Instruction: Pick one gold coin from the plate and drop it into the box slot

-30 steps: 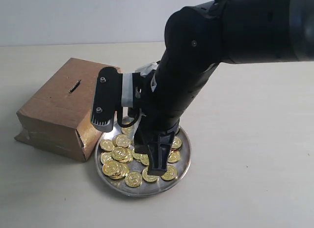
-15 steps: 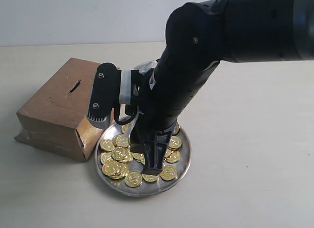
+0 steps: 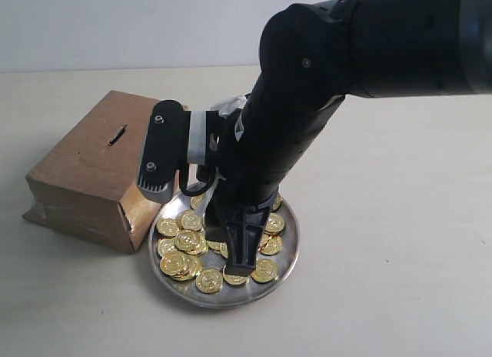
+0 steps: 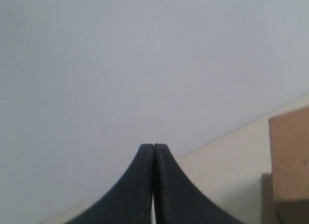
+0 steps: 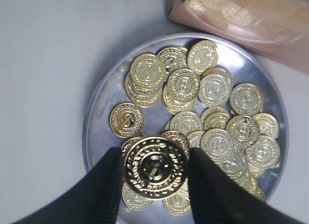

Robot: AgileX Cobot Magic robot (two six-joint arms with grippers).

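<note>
beige tabletop (image 3: 400, 241), pale grey wall (image 3: 115, 26)

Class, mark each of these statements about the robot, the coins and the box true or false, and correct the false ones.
1. The right gripper holds one embossed round gold coin between its fingers. True.
2. The round shallow silver metal plate is empty. False: many loose gold coins lie in it.
3. The left gripper is shut on nothing. True.
4. The short dark slot is cut in a side wall of the brown rectangular cardboard box. False: it is in the top face.
5. The held coin hangs over the slot. False: it is over the plate.
</note>
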